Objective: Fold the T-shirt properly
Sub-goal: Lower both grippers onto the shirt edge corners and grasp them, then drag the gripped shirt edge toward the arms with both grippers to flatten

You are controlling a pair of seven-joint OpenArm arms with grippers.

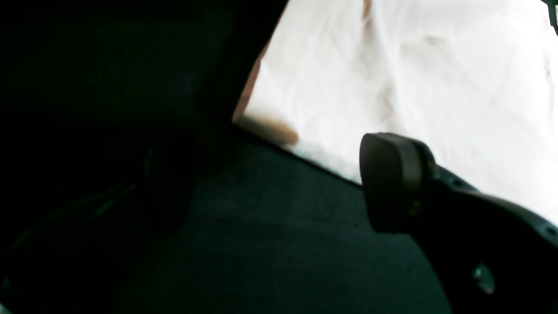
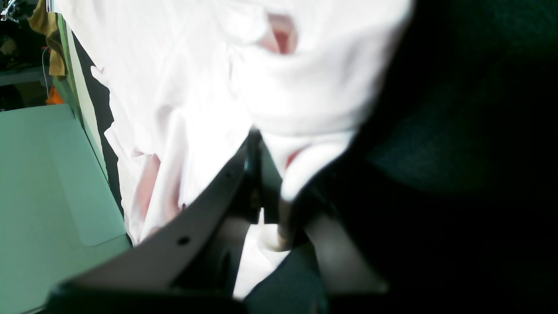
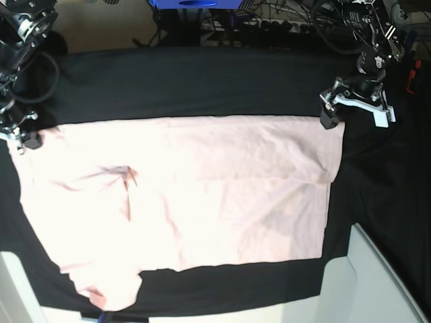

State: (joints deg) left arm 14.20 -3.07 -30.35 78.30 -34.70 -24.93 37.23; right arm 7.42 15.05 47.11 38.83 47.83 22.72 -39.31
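The pale pink T-shirt [image 3: 202, 195] lies spread flat on the black table cloth [image 3: 202, 81], its far part folded over toward the front in a wide band. In the base view my left gripper [image 3: 331, 113] sits at the shirt's far right corner. The left wrist view shows the left gripper [image 1: 270, 179] open over black cloth, one dark finger [image 1: 392, 183] over the T-shirt's edge [image 1: 392, 65], nothing held. My right gripper [image 3: 23, 139] is at the shirt's far left edge. In the right wrist view the right gripper [image 2: 263, 200] is shut on a bunched fold of the T-shirt [image 2: 305, 87].
Pale panels border the cloth at the lower right [image 3: 387, 282] and lower left [image 3: 10, 289]. A pale green surface [image 2: 43, 196] runs beside the cloth's edge in the right wrist view. Cables and a blue object [image 3: 195, 3] lie behind the table.
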